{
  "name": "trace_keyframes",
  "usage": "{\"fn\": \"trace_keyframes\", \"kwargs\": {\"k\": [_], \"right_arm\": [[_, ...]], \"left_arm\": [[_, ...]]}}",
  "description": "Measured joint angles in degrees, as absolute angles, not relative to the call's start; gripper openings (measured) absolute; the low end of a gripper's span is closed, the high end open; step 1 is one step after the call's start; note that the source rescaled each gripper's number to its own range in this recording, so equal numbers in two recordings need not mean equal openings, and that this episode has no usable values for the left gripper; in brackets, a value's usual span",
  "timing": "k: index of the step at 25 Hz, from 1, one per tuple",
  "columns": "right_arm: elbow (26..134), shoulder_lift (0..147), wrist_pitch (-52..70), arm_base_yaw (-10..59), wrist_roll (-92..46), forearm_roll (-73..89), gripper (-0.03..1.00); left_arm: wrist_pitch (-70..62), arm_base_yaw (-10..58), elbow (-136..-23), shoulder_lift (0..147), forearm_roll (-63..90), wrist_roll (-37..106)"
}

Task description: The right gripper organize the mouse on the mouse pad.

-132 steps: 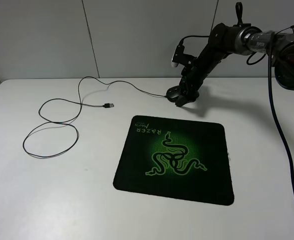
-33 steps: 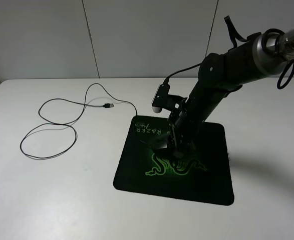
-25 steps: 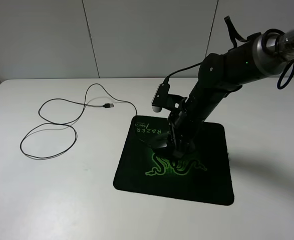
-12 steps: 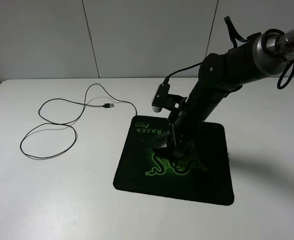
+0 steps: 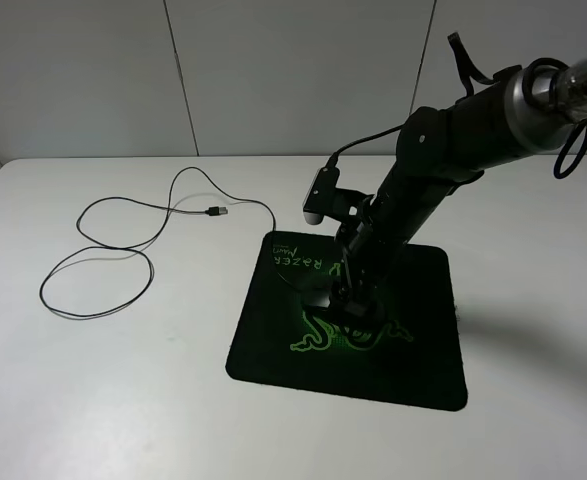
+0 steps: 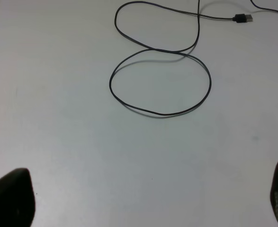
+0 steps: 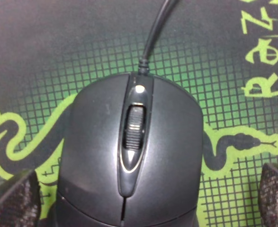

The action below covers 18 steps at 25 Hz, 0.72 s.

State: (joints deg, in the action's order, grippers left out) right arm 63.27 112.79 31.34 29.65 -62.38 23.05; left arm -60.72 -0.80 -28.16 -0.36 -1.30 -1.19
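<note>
The black mouse (image 5: 320, 297) lies on the black mouse pad (image 5: 413, 360) with the green snake logo, near the pad's middle, close to the "RAZER" lettering. My right gripper (image 5: 348, 305) stands right over the mouse, pointing down. In the right wrist view the mouse (image 7: 129, 156) fills the middle on the pad (image 7: 58, 56). My right gripper (image 7: 143, 198) is open, its fingers (image 7: 11, 198) spread wide to either side and clear of the mouse. My left gripper (image 6: 143, 198) is open over bare table.
The mouse's thin cable (image 5: 93, 260) runs off the pad's far left corner and loops over the white table at the left, ending in a USB plug (image 5: 214, 211). The left wrist view shows a cable loop (image 6: 111, 80) and the plug (image 6: 243, 18).
Since 5.3 s ago the right arm has brought the mouse from the back of the table onto the pad, dragging the cable. Over the last second arm and mouse have hardly moved.
</note>
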Motion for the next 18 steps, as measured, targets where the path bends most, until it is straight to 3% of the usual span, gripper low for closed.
{"fn": "trace_keyframes", "kwargs": {"k": [10,18], "right_arm": [[63.3,106.7,36.1,29.7,-58.7,21.1,1.0],[63.3,96.6,46.3,29.7,-45.8,11.7,1.0]], "left_arm": [[-60.7,-0.8,-28.2,-0.4,-1.3,-1.2],[-60.7,-0.8,-28.2,-0.4,-1.3,-1.2]]}}
